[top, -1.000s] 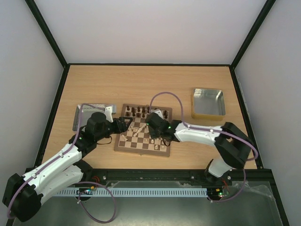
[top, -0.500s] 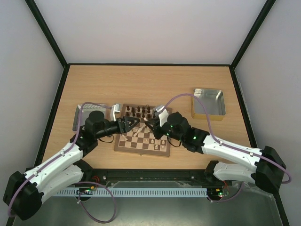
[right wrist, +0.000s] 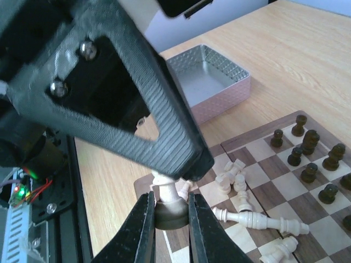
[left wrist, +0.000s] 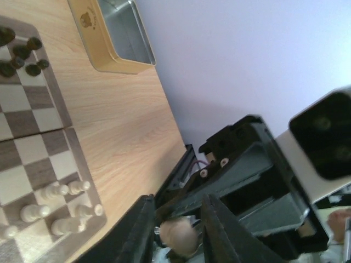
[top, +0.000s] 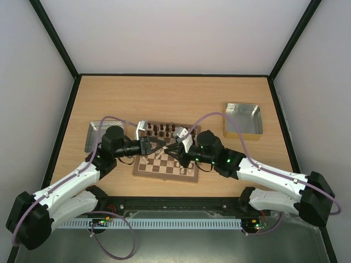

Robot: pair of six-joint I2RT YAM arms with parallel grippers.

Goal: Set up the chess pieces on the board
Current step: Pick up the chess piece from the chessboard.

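Note:
Over the board (top: 164, 167) my two grippers meet tip to tip. My right gripper (right wrist: 169, 201) is shut on the dark felt base of a cream chess piece (right wrist: 168, 189), holding it clear of the squares. My left gripper (left wrist: 176, 212) reaches in from the other side. Its jaws stand close on either side of the piece's rounded head (left wrist: 178, 236), with a thin gap showing on each side. One left finger (right wrist: 137, 82) hides the top of the piece in the right wrist view. Several more cream pieces (right wrist: 237, 178) lie tipped over on the board.
Dark chessmen (top: 163, 130) stand along the board's far rows. Several cream pieces (left wrist: 60, 203) sit at one board corner. A gold-sided tin tray (top: 243, 119) is at the right, and a silver embossed tray (top: 96, 134) lies left of the board.
The right arm has swung out and lowered while its gripper stays over the board. My left gripper has slid right to the held piece, and its jaws have narrowed around the head.

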